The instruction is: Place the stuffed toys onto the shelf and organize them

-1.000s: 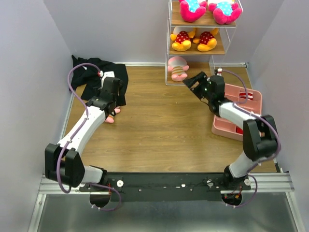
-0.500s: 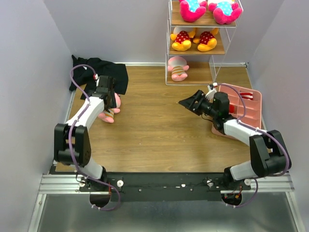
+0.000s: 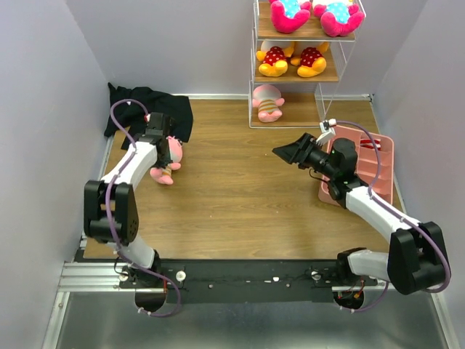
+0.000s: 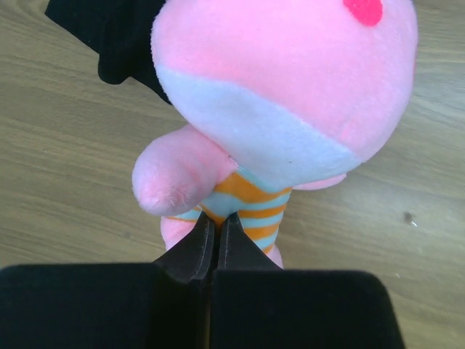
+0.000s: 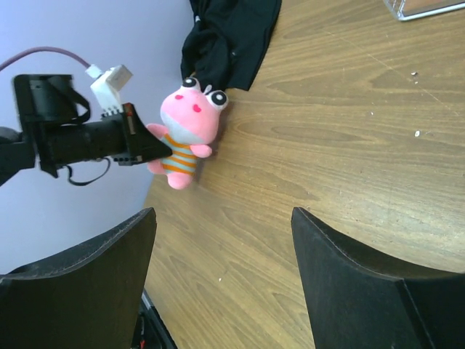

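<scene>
My left claw (image 4: 216,222) is shut tight, both tips pressed together. The tips touch the striped shirt of the pink toy (image 4: 290,94), which sits right in front of them. Some cloth is pinched between the tips. The toy's body shows below its big head. A black cloth (image 4: 116,36) lies just past the toy.

My right claw (image 5: 220,214) is wide open and holds nothing. It points across the table at the pink toy, well apart from it.

The shelf (image 3: 332,73) stands closer to my right claw than to my left. Its top is cut off. On it are two magenta toys (image 3: 289,16), two yellow toys (image 3: 274,61) and one striped pink toy (image 3: 268,102).
</scene>
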Controlling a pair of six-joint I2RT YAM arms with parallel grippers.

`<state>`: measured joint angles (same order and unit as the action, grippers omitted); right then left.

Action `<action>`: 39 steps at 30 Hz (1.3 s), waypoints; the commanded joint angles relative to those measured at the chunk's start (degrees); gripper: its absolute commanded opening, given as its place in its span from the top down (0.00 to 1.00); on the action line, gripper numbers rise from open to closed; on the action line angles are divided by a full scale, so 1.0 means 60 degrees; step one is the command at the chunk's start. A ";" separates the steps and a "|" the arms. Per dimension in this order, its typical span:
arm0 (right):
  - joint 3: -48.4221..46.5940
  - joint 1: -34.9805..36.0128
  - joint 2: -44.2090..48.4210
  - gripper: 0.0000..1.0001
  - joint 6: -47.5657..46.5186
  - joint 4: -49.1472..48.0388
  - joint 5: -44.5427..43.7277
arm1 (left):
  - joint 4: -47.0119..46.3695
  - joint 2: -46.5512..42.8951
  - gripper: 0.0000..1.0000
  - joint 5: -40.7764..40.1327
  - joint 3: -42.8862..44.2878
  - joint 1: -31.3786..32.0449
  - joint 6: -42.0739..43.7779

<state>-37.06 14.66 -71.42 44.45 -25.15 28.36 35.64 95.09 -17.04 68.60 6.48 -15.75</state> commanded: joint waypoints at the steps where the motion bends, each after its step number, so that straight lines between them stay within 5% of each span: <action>1: 0.0316 0.0033 0.0155 0.17 -0.0070 0.0134 0.0034 | 0.0066 -0.1111 1.00 0.1342 -0.0183 -0.0025 -0.0305; 10: 0.0347 0.1115 -0.0797 0.18 0.1629 -0.1857 0.0680 | -0.1481 -0.2444 1.00 0.4580 -0.0548 -0.0025 -0.1298; 18: 0.0012 0.3971 -0.1951 0.22 0.3591 -0.2635 -0.2437 | -0.5250 -0.3982 1.00 0.7656 -0.3053 -0.0025 -0.3556; 28: -0.1908 0.5453 -0.4354 0.28 0.5322 -0.3293 -0.3057 | -0.5822 -0.4510 1.00 0.8039 -0.3406 -0.0040 -0.4143; 34: -0.2100 0.5482 -0.4606 0.29 0.5411 -0.3953 -0.3525 | -0.5749 -0.4408 1.00 0.8244 -0.3362 -0.0040 -0.4201; 39: -0.2510 0.5497 -0.4532 0.30 0.5176 -0.2958 -0.4022 | -0.5895 -0.4495 1.00 0.8449 -0.3420 -0.0040 -0.4333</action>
<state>-48.23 47.29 -98.32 76.07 -45.23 9.52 3.03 69.43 30.22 48.71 6.48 -40.45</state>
